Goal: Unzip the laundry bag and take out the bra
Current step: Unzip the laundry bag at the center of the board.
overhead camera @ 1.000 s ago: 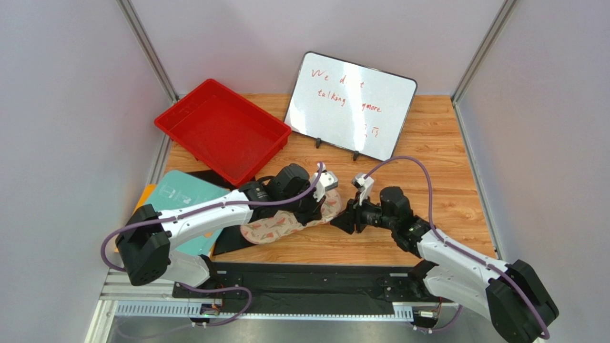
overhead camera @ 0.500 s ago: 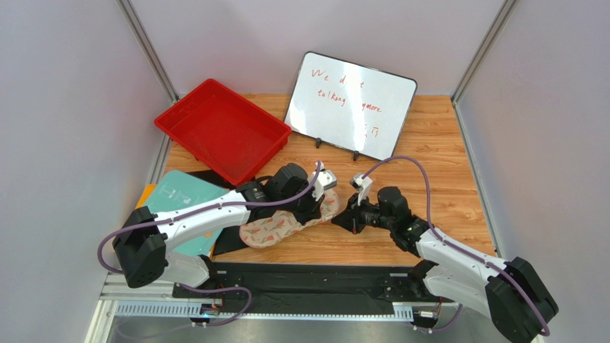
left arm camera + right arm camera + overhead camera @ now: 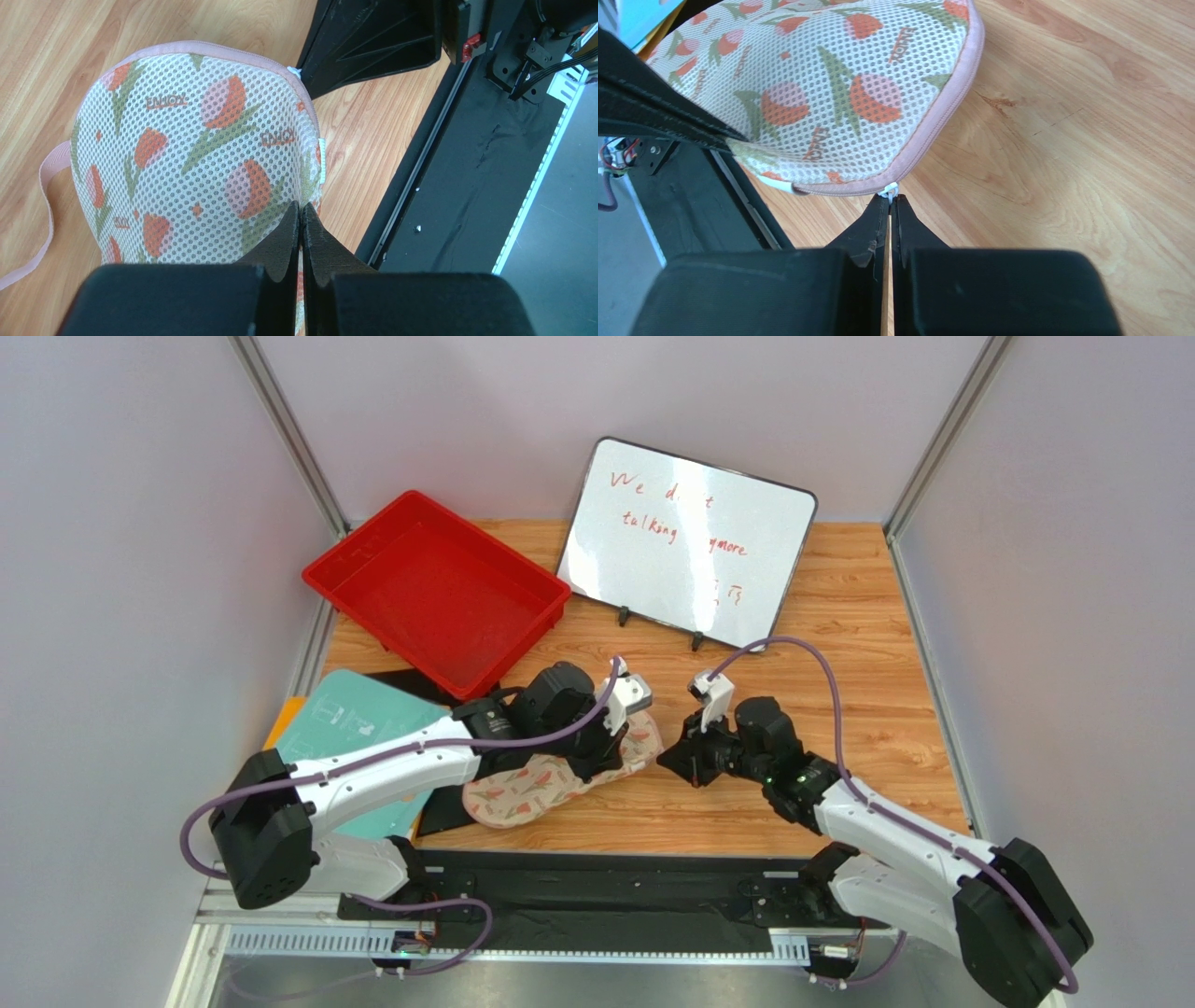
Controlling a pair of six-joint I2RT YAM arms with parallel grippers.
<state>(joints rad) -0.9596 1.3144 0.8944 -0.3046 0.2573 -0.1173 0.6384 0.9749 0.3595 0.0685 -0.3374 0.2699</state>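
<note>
- The task is sitting at its opening step: the pink zipper edging point(image 3: 946, 112) is running unbroken around the visible end of the laundry bag point(image 3: 196, 147), so by my reading nothing is unzipped yet.
- The laundry bag is held with its right end up off the counter point(image 3: 870, 644), near the middle and slightly left, between the two arms.
- The left tool point(image 3: 300, 210) is pinching the printed mesh near the bag's edge, with its jaws pressed together on a fold of fabric, seemingly anchoring it.
- The right tool point(image 3: 890, 199) is meeting the bag's right end with its jaws narrowed to a slit, and the small white zipper pull point(image 3: 890, 189) is sitting right at their tips, apparently caught between them.
- Everything is remaining to do: drawing the zipper open along the edging, reaching inside, and taking the bra out.
- The bra is not showing in any view. I am judging it to be inside the closed bag, though the mesh is revealing nothing.
- The red tray point(image 3: 435, 595) at the far left is showing only its bare floor.
</note>
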